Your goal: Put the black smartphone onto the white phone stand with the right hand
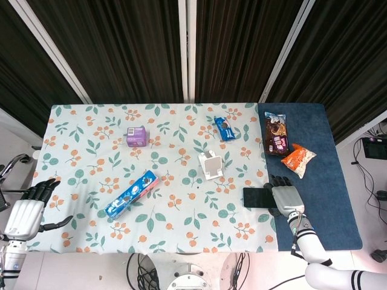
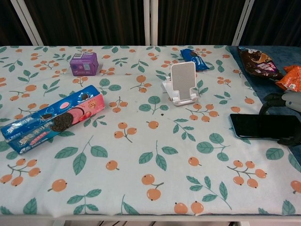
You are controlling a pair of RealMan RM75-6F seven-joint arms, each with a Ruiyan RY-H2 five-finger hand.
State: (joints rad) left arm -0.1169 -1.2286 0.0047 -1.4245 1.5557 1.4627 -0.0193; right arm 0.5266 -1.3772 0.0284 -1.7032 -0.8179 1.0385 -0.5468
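The black smartphone [image 1: 257,197] [image 2: 263,126] lies flat, screen up, at the right edge of the floral tablecloth. The white phone stand [image 1: 211,165] [image 2: 182,82] stands upright near the table's middle, up and to the left of the phone, with nothing on it. My right hand [image 1: 286,198] [image 2: 288,101] hovers over the phone's right end. Its fingers [image 2: 269,100] curl down at the phone's far edge, and the thumb is by the near edge. Whether they touch the phone I cannot tell. My left hand [image 1: 24,214] hangs open off the table's front left corner, holding nothing.
A blue and pink cookie pack [image 1: 131,194] [image 2: 51,117] lies front left. A purple box [image 1: 136,136] [image 2: 84,64] and a blue snack packet [image 1: 225,128] [image 2: 194,59] sit further back. On the dark blue mat [image 1: 326,199] are a brown packet [image 1: 277,136] and an orange one [image 1: 298,159].
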